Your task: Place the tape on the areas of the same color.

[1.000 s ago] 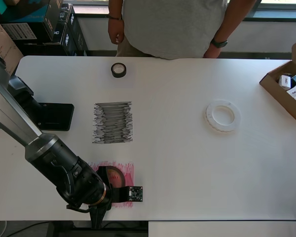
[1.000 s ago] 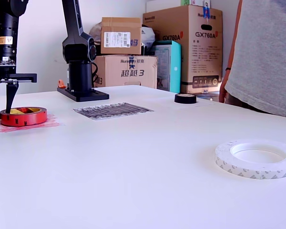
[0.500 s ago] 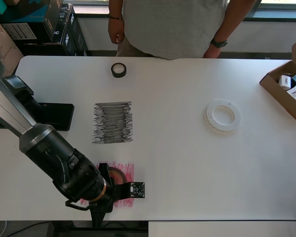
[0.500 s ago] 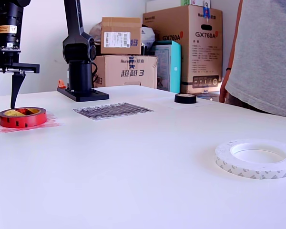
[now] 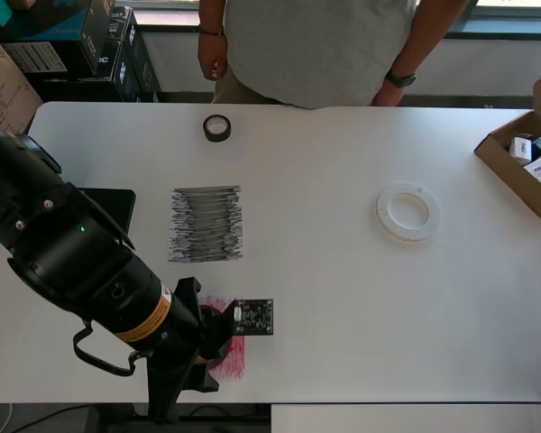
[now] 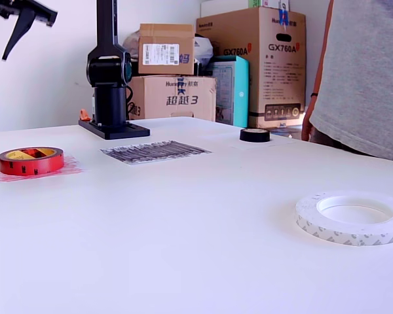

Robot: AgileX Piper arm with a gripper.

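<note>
**Arm lifted clear of the red roll**

Since one second ago I see the gripper (image 6: 6, 23) has risen from the red roll (image 6: 31, 159) to the top left corner of the exterior view, high above the table (image 6: 196, 261). It was straddling the roll's wall then; now it holds nothing. Its two fingers (image 6: 21, 26) point down and stand apart, so the jaws are spread.

In the overhead view the arm (image 5: 81, 271) fills the lower left, much larger than before because it is nearer the camera. Its wrist hides most of the red patch (image 5: 233, 359) and the roll on it; the gripper tips are hidden there too.

Task items:
1. The red roll lies flat on the red patch (image 6: 65, 169), seen in the exterior view.
2. The black roll (image 5: 217, 128) lies on bare table near the far edge, apart from the black patch (image 5: 206, 224), which has nothing on it.
3. The white roll (image 5: 407, 213) lies flat on bare table, toward the overhead view's right.

A person (image 5: 316, 45) stands at the far edge.
</note>
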